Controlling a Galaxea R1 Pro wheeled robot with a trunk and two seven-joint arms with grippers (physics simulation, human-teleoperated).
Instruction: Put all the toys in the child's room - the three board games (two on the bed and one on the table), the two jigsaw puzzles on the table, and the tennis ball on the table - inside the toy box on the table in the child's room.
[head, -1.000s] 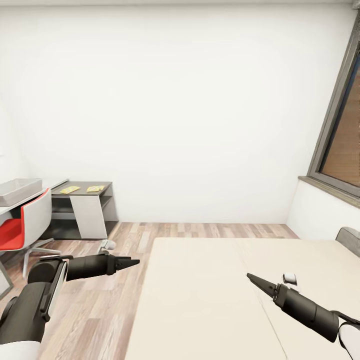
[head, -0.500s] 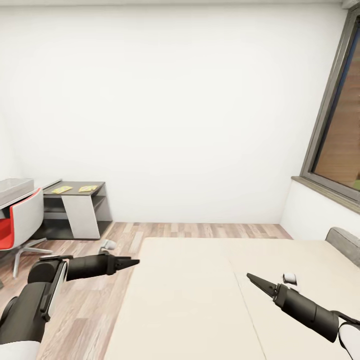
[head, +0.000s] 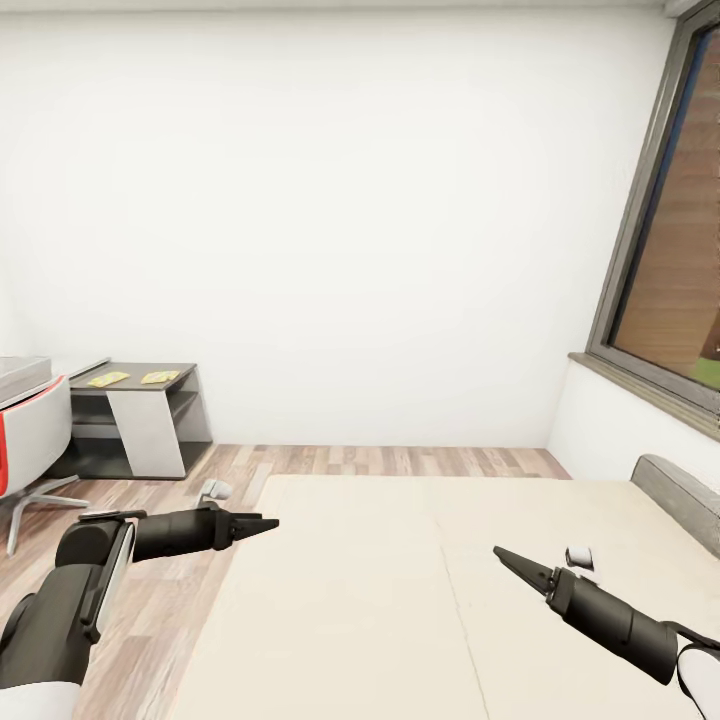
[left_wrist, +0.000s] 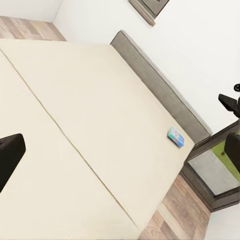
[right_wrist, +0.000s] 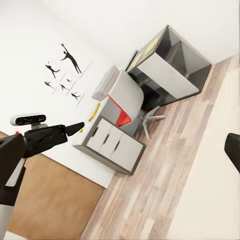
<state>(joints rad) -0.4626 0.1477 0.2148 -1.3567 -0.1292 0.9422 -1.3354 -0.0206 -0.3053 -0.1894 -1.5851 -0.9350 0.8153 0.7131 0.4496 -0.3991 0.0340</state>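
View had swung right, sliding the desk (head: 150, 385) to the edge and bringing more bed (head: 400, 560) in. Left tool (head: 262, 523) and right tool (head: 506, 557) both looked open, empty; the bed's blue game box (left_wrist: 175, 136) seemed next.

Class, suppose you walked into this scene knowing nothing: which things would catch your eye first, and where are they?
The big cream bed fills the foreground, with both dark grippers, left and right, held over it. A dark-framed window stands at the right, and a red chair sits by the grey table at the far left.
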